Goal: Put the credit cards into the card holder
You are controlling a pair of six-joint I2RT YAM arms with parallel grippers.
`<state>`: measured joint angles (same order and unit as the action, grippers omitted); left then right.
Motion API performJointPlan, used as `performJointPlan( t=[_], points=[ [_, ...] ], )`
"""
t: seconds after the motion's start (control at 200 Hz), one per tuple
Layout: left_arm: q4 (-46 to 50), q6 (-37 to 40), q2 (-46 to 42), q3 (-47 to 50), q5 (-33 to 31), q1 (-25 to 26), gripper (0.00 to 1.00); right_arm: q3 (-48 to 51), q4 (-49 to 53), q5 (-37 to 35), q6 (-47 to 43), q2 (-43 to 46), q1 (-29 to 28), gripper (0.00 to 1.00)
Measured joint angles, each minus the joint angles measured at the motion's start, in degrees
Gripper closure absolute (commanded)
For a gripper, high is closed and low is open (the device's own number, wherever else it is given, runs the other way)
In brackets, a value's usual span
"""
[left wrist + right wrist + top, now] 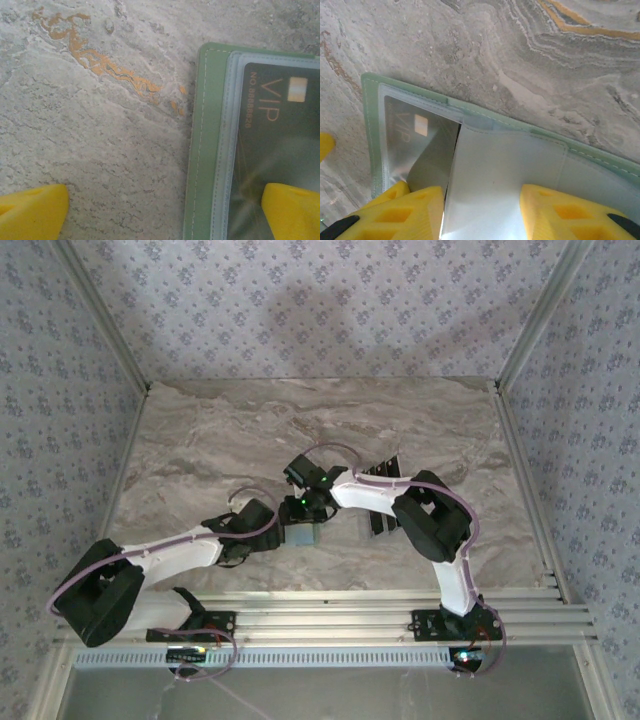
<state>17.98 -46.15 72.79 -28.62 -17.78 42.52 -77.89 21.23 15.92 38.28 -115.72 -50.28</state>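
The sage-green card holder (300,535) lies open on the marble table between both arms. In the left wrist view the card holder (207,150) has a dark credit card (280,135) marked VIP under its clear pocket. My left gripper (162,212) is wide open; one yellow finger (292,212) rests on that card, the other on bare marble. In the right wrist view my right gripper (482,210) stands partly open over a pale inner flap (505,170) of the holder (370,130), clamping nothing I can see. More dark credit cards (383,522) lie to the right.
The marble table (220,440) has free room at the back and left. Aluminium rails (350,615) run along the near edge, and patterned walls close in three sides. The right arm's elbow (435,520) hangs over the loose cards.
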Motion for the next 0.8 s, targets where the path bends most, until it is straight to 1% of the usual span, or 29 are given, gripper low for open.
performJointPlan(
  t=[0.21, 0.48, 0.615, 0.804],
  points=[
    [-0.02, 0.09, -3.13, 1.51, 0.24, -0.02, 0.00, 0.90, -2.40, 1.49, 2.56, 0.02, 0.42, 0.52],
    [0.55, 0.07, -13.84, 4.17, 1.42, -0.02, 0.00, 1.86, -5.05, 2.01, 4.74, 0.02, 0.44, 0.51],
    [-1.03, 0.20, -14.56, 4.85, 2.95, 0.52, 0.00, 2.19, -6.14, 2.34, 5.35, 0.02, 0.44, 0.51],
    [-4.02, 0.48, -14.19, 4.96, 3.43, 3.72, 0.00, 2.38, -6.84, 2.58, 5.88, 0.04, 0.44, 0.49]
  ],
)
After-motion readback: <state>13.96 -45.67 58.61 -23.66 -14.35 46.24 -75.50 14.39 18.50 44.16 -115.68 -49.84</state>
